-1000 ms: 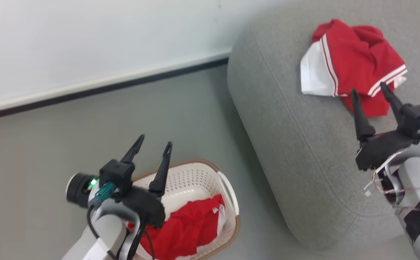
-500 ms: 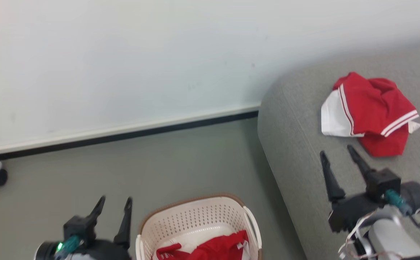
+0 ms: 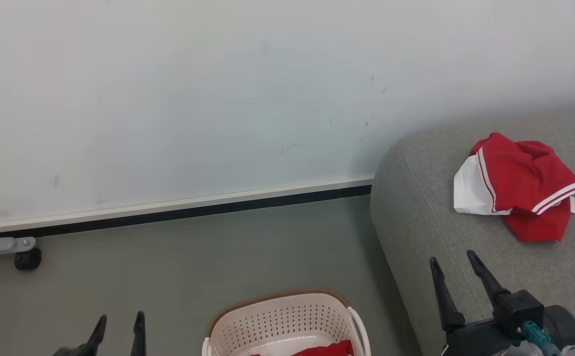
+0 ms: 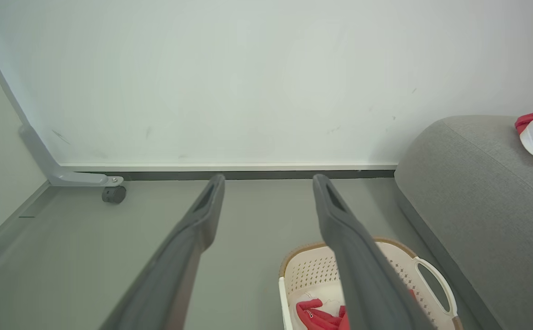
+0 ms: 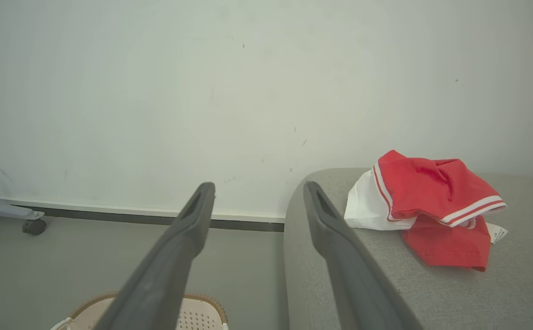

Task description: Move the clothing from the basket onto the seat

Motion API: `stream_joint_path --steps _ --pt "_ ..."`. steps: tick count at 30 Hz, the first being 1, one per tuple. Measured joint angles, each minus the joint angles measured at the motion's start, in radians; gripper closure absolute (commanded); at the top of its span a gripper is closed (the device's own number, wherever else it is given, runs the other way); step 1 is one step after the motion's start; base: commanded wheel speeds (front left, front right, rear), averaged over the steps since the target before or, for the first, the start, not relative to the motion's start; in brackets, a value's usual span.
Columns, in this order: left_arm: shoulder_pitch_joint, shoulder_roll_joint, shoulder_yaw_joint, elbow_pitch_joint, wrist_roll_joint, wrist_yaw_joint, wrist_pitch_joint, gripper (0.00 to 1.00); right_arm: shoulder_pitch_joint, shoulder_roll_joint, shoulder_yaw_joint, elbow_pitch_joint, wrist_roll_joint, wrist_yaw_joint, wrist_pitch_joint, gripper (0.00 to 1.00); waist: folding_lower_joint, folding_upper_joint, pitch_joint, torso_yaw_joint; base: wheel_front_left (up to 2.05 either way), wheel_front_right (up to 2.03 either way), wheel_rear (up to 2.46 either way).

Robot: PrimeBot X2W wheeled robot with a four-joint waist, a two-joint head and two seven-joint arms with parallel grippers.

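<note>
While one red-and-white garment (image 3: 517, 185) lies crumpled on the seat (image 3: 416, 237), out toward 3 o'clock in the head view, the second garment (image 4: 314, 316) sits low in the basket (image 3: 287, 316) at 6 o'clock, bunched against the bottom. The basket stands on the grey floor (image 3: 193, 257) just beside the seat's rounded end; whether the two touch cannot be told.

The left end effector (image 3: 121, 316) hovers at 7 o'clock, off the basket's 9 o'clock side, fingers parted and holding nothing. The right end effector (image 3: 452, 257) hangs at 4 o'clock over the seat's near edge, short of the delivered garment, likewise released and empty. Behind everything runs a pale wall (image 3: 218, 99) with a dark skirting, and a small caster (image 3: 26, 259) shows at 9 o'clock.

By my reading the task is half done and the step in hand is the drawing back of both empty arms. The next move calls for one arm, probably the left, to travel toward 3 o'clock until it is above the basket. It then has to dip inside the rim, pinch a good fold of cloth, and lift high enough that the fabric clears the perforated wall.
</note>
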Motion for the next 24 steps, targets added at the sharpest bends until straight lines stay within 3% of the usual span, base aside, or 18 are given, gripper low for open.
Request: stream_joint_path --steps 12,24 --pt "0.106 -0.043 0.119 -0.102 0.069 0.0 0.0 0.0 0.115 0.014 -0.062 -0.08 0.0 -0.01 0.0 0.0 0.0001 0.0 -0.005 -0.008 0.0 0.0 0.0" --pt "0.15 -0.081 0.172 -0.168 0.129 0.0 0.0 0.0 0.149 0.036 -0.097 -0.118 0.0 -0.017 0.0 0.0 0.0001 0.0001 0.011 -0.009 0.0 0.0 0.0"
